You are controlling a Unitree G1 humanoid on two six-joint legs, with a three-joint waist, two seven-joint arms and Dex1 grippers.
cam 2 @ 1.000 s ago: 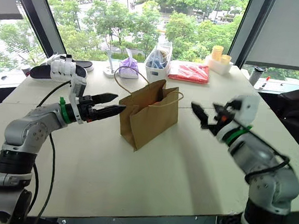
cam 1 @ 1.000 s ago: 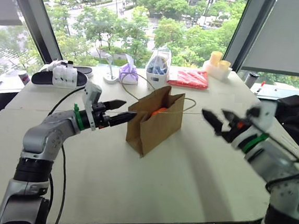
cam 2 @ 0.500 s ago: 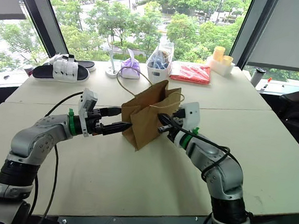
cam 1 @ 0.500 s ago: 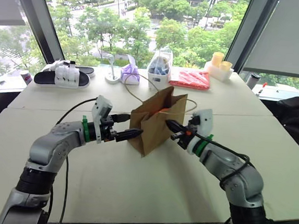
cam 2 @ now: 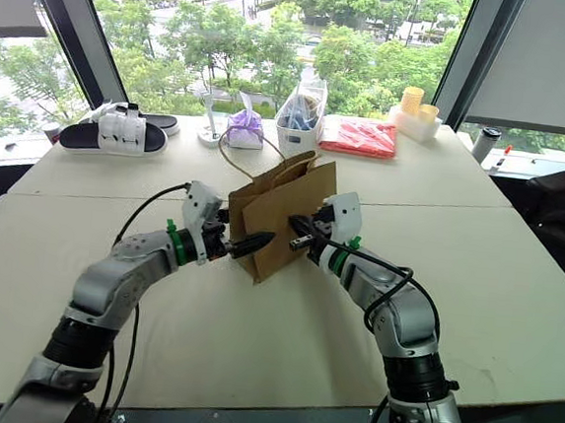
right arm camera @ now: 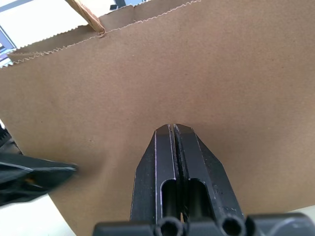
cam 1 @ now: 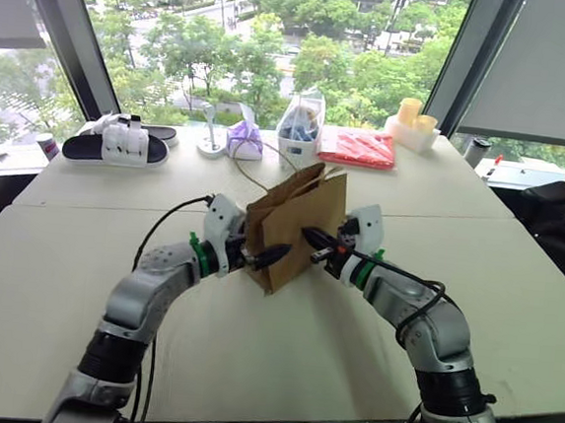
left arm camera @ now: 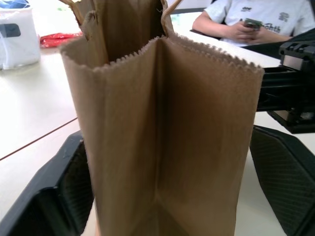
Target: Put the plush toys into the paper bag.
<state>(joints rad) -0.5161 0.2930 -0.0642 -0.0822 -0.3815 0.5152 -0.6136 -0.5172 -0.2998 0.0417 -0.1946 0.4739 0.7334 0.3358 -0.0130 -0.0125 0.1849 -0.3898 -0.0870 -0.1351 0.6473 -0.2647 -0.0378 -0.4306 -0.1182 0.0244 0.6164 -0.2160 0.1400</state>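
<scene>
Brown kraft paper forms the paper bag (cam 1: 293,224), which is stood upright near the middle of the pale surface (cam 1: 279,370), its cord handles looped above its mouth. The bag is flanked by both arms. The left gripper (cam 1: 269,255) is held level at the bag's near corner, its jaws spread apart with the narrow folded side of the bag seen between them. The right gripper (right arm camera: 174,142) is pointed at the bag's broad face, its jaws pressed together and empty, tips at the paper. Behind the bag, a purple pouch (cam 1: 242,139), a clear plastic bag (cam 1: 300,124) and a red packet (cam 1: 357,147) are lined up by the window.
</scene>
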